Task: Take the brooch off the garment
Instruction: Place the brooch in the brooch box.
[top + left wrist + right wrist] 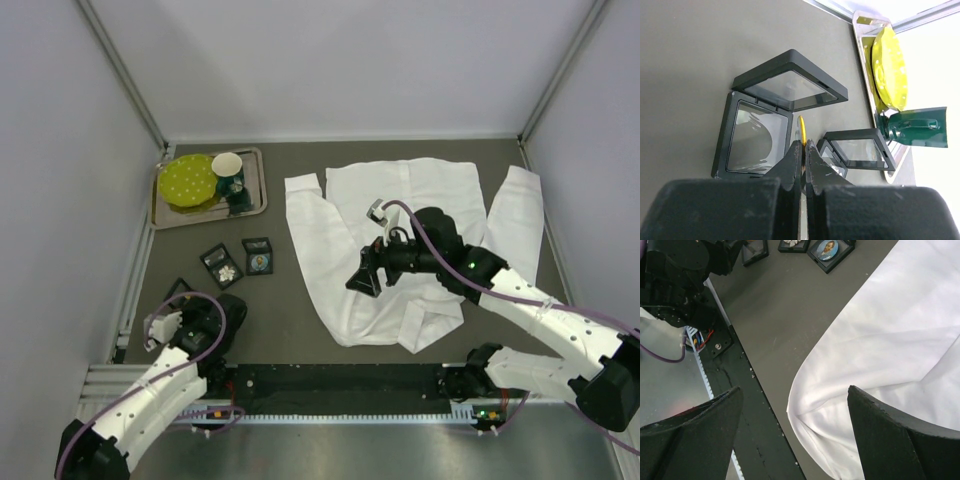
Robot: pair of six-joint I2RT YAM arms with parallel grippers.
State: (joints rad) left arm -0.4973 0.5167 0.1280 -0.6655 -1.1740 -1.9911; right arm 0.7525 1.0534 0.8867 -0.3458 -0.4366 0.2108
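Top view of a dark grey table. A large white shirt (430, 190) lies spread flat on the right half, with a long sleeve folded along each side and a rumpled fold at its near edge. The cloth is thin, plain white and softly creased.

The right gripper (363, 277) hovers over the shirt's near-left part, close to its side edge. Its fingers are spread wide with nothing between them. In the right wrist view, the shirt's rounded, folded edge lies below the gap between the two black fingers (700, 430), and they do not touch it.

The left gripper (803, 145) is at the near-left corner of the table, well apart from the shirt. Its fingers are pressed together on a thin gold-yellow brooch (801, 129). The brooch is seen edge-on, so its face cannot be made out. It is held just above an open black display case (757, 137) with a clear lid raised.

Two more small black cases (258, 256) sit between that corner and the shirt. At the far left, a metal tray (160, 215) holds a yellow-green plate (188, 180) and a green and white cup (230, 175).
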